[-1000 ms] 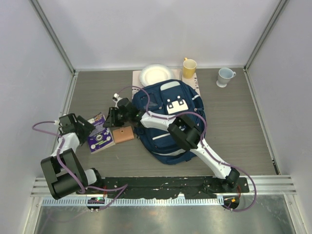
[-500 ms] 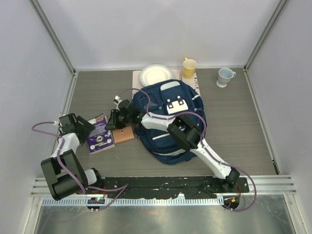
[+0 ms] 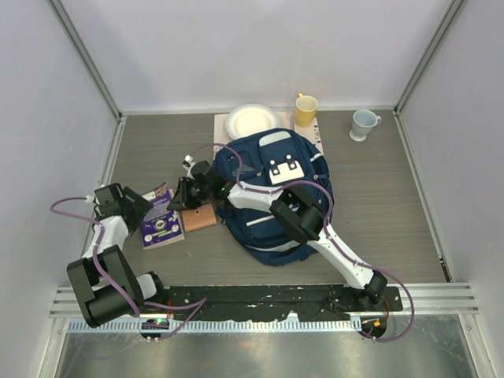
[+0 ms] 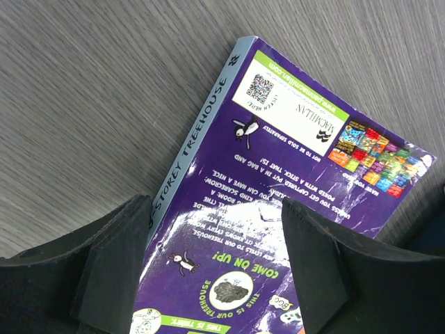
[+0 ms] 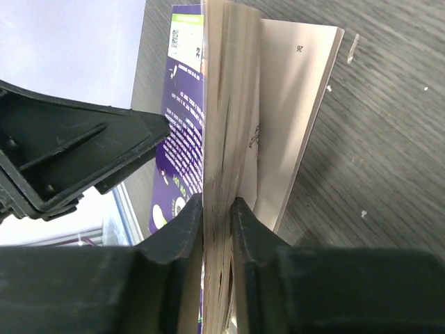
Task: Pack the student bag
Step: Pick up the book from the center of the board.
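Right gripper [image 5: 217, 209] jaws clenched on paperback [image 5: 226, 104] pages, 9 o'clock of backpack [image 3: 256, 157]; left gripper [image 4: 215, 212] jaws released astride it. Pages looked liable to tear or slip.

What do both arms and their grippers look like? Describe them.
Both arms are alike: the left arm and right arm have white links between bulky black joint housings, with a purple cable looping alongside each. The left gripper and right gripper have matte black, wedge-shaped fingers. No markings are visible.
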### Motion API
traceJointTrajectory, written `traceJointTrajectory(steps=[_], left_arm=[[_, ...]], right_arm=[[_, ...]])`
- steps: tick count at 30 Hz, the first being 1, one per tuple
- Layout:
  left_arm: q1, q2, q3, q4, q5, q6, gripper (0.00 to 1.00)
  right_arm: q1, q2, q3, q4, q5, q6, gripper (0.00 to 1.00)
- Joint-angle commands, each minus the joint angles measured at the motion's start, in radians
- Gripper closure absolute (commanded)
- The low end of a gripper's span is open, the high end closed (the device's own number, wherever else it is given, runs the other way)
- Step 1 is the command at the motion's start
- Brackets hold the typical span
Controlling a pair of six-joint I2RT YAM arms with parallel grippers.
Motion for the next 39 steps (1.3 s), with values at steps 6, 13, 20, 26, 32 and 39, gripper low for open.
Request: traceJointTrajectory(steps=[6,13,20,26,32,39], left_arm=[[-0.012,-0.080,0.052,-0.039,0.088,-0.045,0.19],[-0.012,-0.296,0.192,-0.221,-0.040,0.014,0.00],[-0.012,-0.395,0.354,-0.324,-0.060,0.074,0.01],[-0.012,-0.422,0.500,-0.384,0.032,0.103,0.00],[-0.012,-0.409,0.554,-0.344,0.309,0.056,0.01],[-0.045,-0.387,0.407,-0.033,0.639,-0.105,0.01]], right_arm=[[0.049,-0.077,-0.039,0.129,-0.064,0.062,0.99],[0.012,-0.268,-0.378,0.638,-0.038,0.288,0.99],[-0.014,-0.344,-0.461,0.907,-0.098,0.458,0.99],[-0.049,-0.508,-0.618,0.874,-0.049,0.386,0.99],[-0.092,-0.766,-0.802,0.667,0.016,0.207,0.99],[-0.141,-1.021,-1.023,0.461,0.122,0.081,0.99]])
